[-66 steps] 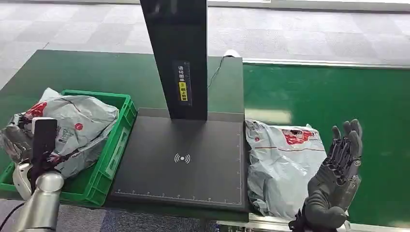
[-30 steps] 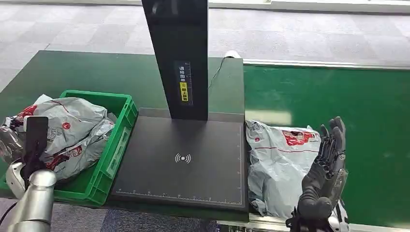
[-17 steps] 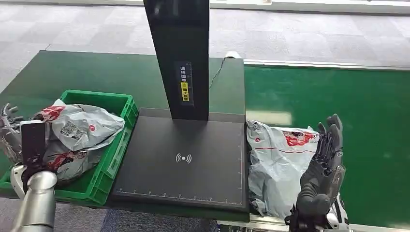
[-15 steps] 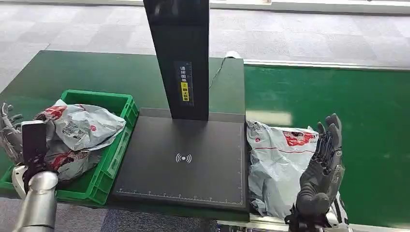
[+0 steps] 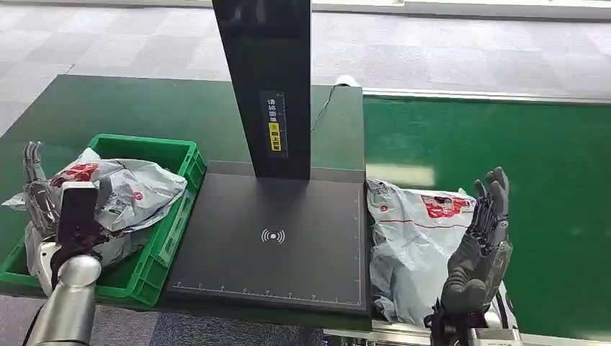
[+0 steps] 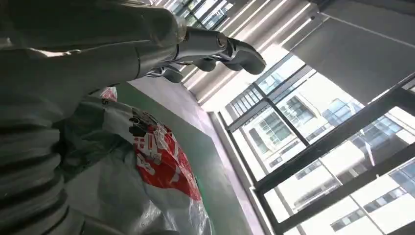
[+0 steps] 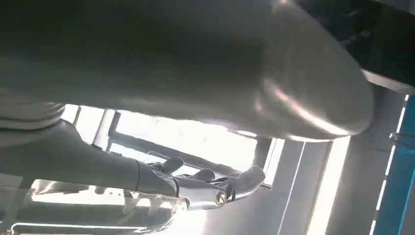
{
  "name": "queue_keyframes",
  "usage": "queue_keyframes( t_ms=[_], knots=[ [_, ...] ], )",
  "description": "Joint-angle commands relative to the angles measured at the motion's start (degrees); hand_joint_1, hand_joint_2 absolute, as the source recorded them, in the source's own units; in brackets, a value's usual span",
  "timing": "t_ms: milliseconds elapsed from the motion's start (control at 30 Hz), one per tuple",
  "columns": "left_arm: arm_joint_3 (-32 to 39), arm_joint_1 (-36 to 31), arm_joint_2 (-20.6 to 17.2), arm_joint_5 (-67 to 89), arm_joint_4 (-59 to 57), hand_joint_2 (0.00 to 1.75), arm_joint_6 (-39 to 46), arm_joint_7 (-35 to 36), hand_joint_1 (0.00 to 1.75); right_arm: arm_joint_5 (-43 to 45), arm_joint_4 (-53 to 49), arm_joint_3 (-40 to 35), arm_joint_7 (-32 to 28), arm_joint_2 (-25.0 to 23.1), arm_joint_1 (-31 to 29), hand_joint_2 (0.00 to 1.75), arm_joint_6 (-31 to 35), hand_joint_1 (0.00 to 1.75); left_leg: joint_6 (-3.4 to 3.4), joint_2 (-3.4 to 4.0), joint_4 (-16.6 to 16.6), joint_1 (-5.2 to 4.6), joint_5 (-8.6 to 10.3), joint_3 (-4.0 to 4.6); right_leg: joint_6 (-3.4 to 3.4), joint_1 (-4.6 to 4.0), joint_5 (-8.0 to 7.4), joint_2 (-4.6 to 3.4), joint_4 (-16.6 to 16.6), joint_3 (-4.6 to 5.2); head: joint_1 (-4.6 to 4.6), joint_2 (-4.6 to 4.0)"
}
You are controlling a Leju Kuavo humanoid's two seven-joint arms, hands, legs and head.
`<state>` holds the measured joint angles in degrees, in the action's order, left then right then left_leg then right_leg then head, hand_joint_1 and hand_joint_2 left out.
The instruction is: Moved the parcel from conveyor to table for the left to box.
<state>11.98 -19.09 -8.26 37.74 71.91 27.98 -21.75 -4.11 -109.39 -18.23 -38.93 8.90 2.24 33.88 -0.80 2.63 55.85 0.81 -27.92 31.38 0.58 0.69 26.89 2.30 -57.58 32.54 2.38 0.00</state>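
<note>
Grey plastic mailers are the goods here, and from the head view the count stands thus: one parcel (image 5: 418,245) lies at the near end of the green conveyor (image 5: 504,144), its edge just beside the black scanner table (image 5: 274,245) but not on it. The transfer to the table is, by my judgement, not yet made. The right hand (image 5: 481,249) stands upright at the parcel's outer side, fingers extended and held close together, palm turned toward the bag — holding nothing; whether it touches the bag cannot be told. Across the table, the green crate (image 5: 169,209) holds bagged parcels (image 5: 126,191). The left hand (image 5: 34,189) is raised at the crate's far-left side with fingers pointing up and slightly apart, gripping nothing I can make out.

Left wrist view: the left hand's fingers (image 6: 220,49) reach out straight and free against the windows, with a grey bag bearing a red logo (image 6: 161,166) lying close beneath — not grasped.

Right wrist view: the fingers (image 7: 215,181) are extended, loosely together, empty, against bright window light. The parcel is not legible here.

Assessment: boxing at the left appears done for the crated bags; the conveyor parcel remains to be pushed or lifted onto the table, then boxed.
</note>
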Motion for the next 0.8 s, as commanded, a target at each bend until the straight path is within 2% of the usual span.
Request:
queue_keyframes(
  t_ms=[33,200,300,333,367,400,467,500,533,633,667,700,733,800],
  knots=[
    [-6.0,-5.1,-0.5,0.2,-5.2,1.75,-4.5,-0.1,0.00,1.6,6.2,0.9,-0.4,0.5,-3.6,0.00,0.5,0.00,0.09,-0.38,0.0,0.05,0.11,0.06,-0.03,-0.04,-0.09,-0.03,0.1,-0.04,0.00,0.00],
    [-8.4,-7.7,-0.2,0.5,-5.6,1.75,-5.3,0.4,0.00,1.4,4.9,1.6,-1.1,0.1,-2.9,0.00,1.4,0.00,0.05,-0.33,0.0,0.04,0.07,0.06,-0.02,-0.03,-0.05,0.04,0.0,-0.02,0.00,0.00],
    [-7.8,-6.8,1.0,-0.6,-2.7,1.75,-2.0,-0.7,0.00,1.0,4.1,2.4,-1.1,-0.2,-1.4,0.00,2.2,0.00,0.07,-0.39,0.0,0.04,0.06,0.04,-0.02,-0.02,-0.04,0.01,0.1,-0.04,0.00,0.00],
    [-5.6,-2.2,1.0,11.5,1.6,1.75,11.2,4.3,0.00,0.7,4.7,3.2,1.1,-0.9,0.4,0.00,1.3,0.00,0.05,-0.30,0.0,0.03,0.04,0.01,-0.01,-0.02,-0.02,0.01,0.1,-0.05,0.00,0.00],
    [-4.7,0.7,0.5,11.3,4.7,1.75,11.7,4.7,0.00,0.6,5.2,3.4,0.8,-1.3,1.1,0.00,0.9,0.00,0.06,-0.27,-0.1,0.03,0.03,-0.05,-0.02,-0.02,-0.03,-0.07,0.1,-0.09,0.02,0.00],
    [0.5,4.0,3.1,11.0,9.6,1.75,12.0,3.5,0.00,2.5,6.1,3.8,3.0,-1.8,2.2,0.00,-2.1,0.00,0.04,-0.08,-0.1,0.00,-0.01,-0.14,0.00,0.01,-0.03,-0.17,0.1,-0.12,0.00,0.00],
    [7.7,11.0,8.2,7.6,17.9,1.75,12.0,-3.6,0.00,4.8,9.9,4.7,5.4,-3.2,3.9,0.00,-8.5,0.00,0.06,0.21,-0.2,0.01,-0.08,-0.25,0.01,-0.01,-0.05,-0.41,0.2,-0.18,0.00,0.00],
    [17.1,13.3,16.3,5.4,25.3,1.75,12.0,-14.2,0.00,5.3,13.2,4.6,8.8,-4.3,4.0,0.00,-14.4,0.00,0.07,0.17,-0.3,0.01,-0.12,-0.31,0.00,0.00,-0.04,-0.50,0.3,-0.23,0.02,0.00],
    [21.4,14.4,20.2,4.0,31.9,1.75,12.0,-18.3,0.00,5.0,15.4,4.2,10.3,-5.3,3.6,0.00,-17.4,0.00,0.02,0.16,-0.2,0.03,-0.15,-0.24,0.01,-0.02,0.00,-0.36,0.2,-0.21,0.00,0.00],
    [22.7,20.5,24.2,1.8,44.5,1.75,12.0,-18.3,0.00,3.8,21.7,3.2,14.7,-8.7,0.8,0.00,-24.0,0.00,-0.01,0.35,0.0,0.11,-0.31,-0.10,0.02,-0.11,0.05,-0.69,0.2,-0.01,0.02,0.00],
    [19.9,22.4,24.0,-0.9,44.9,0.00,12.0,-18.3,0.00,3.9,22.5,4.0,15.5,-9.8,0.5,0.00,-25.0,0.00,-0.02,0.24,0.0,0.05,-0.26,0.04,0.03,-0.04,0.07,-0.48,0.1,0.07,-0.02,0.00],
    [17.4,23.1,24.2,-0.7,45.9,0.00,12.0,-18.3,0.00,5.4,23.2,4.8,16.9,-10.4,0.3,0.00,-27.2,0.00,0.00,0.39,-0.1,0.08,-0.31,0.00,0.03,-0.07,0.06,-0.69,0.2,0.08,-0.02,0.00],
    [16.5,23.4,24.2,-1.1,45.9,0.00,12.0,-18.3,0.00,5.8,23.4,5.0,17.3,-10.5,0.3,1.75,-28.5,0.00,-0.03,0.29,0.0,0.03,-0.29,0.07,0.02,-0.02,0.11,-0.45,0.1,0.14,0.02,0.00],
    [16.5,23.4,24.2,-1.1,45.9,0.00,12.0,-18.3,0.00,5.8,23.4,5.0,17.3,-10.5,0.3,1.75,-28.5,0.00,-0.01,0.07,0.0,0.06,-0.29,0.09,0.03,-0.05,0.13,-0.30,0.1,0.13,0.02,0.00]
  ],
)
